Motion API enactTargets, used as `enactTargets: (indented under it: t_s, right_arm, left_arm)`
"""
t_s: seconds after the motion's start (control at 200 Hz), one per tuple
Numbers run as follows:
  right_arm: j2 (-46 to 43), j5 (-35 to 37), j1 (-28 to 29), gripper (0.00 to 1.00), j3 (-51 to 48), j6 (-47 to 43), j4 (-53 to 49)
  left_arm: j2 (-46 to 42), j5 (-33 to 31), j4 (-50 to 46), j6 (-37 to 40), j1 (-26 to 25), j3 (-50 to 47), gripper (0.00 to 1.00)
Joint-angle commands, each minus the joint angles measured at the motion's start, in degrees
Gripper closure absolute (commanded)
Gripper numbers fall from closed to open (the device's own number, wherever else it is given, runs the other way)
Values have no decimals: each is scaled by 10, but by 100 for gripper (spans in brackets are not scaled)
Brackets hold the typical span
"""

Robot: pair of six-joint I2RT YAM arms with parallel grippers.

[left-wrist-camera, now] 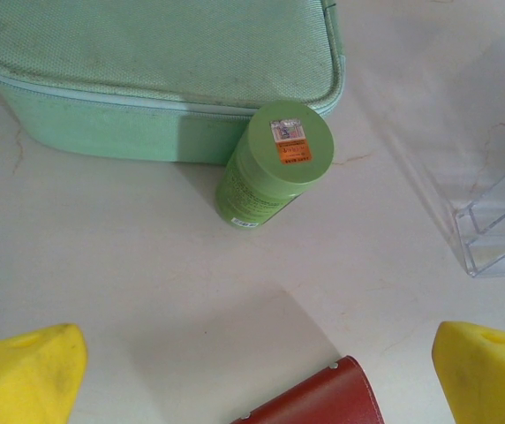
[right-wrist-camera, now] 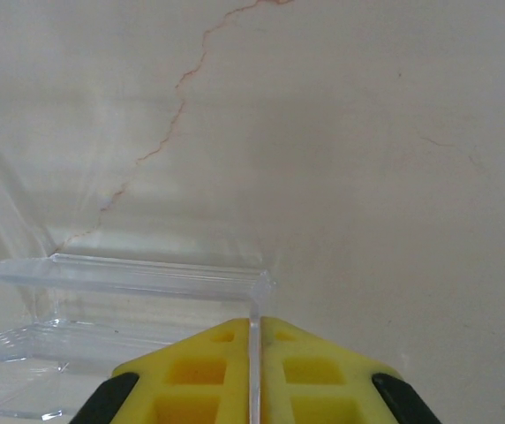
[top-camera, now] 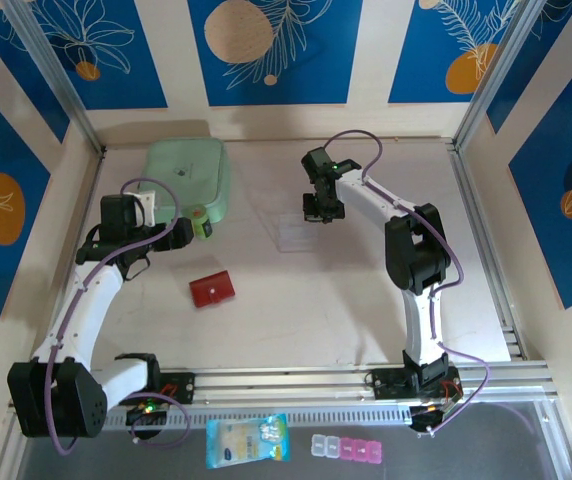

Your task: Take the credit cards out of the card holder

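Note:
The card holder (top-camera: 211, 289), a small red wallet, lies folded shut on the table left of centre; its corner (left-wrist-camera: 323, 397) shows at the bottom of the left wrist view. The credit cards are hidden. My left gripper (top-camera: 184, 232) hangs open over bare table just beyond the wallet, its yellow fingers (left-wrist-camera: 32, 371) wide apart around nothing (left-wrist-camera: 260, 349). My right gripper (top-camera: 323, 210) is at the back centre, shut (right-wrist-camera: 254, 325) on the thin upright wall of a clear plastic box (right-wrist-camera: 129, 283).
A pale green pouch (top-camera: 188, 175) lies at the back left, with a green bottle (left-wrist-camera: 275, 163) upright against it. The clear box (top-camera: 296, 235) sits mid-table. A blue-and-white packet (top-camera: 248, 440) and pink-and-clear little boxes (top-camera: 351, 449) lie in front of the arm bases.

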Motion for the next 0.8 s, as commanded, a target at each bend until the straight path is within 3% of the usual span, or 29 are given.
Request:
enactTargets:
  t_s: [0.0, 0.335, 0.505, 0.795]
  right_arm:
    - [5, -3, -1, 87, 24, -9, -21]
    - [-69, -14, 4, 73, -8, -6, -22]
    - [-134, -47, 11, 59, -80, 6, 7]
    - [-218, -81, 36, 55, -212, 33, 60]
  left_arm:
    - [3, 17, -6, -2, 5, -5, 0]
    - [31, 55, -27, -55, -19, -6, 2]
    - [58, 42, -17, -79, -73, -22, 4]
    - [153, 36, 13, -68, -146, -13, 4]
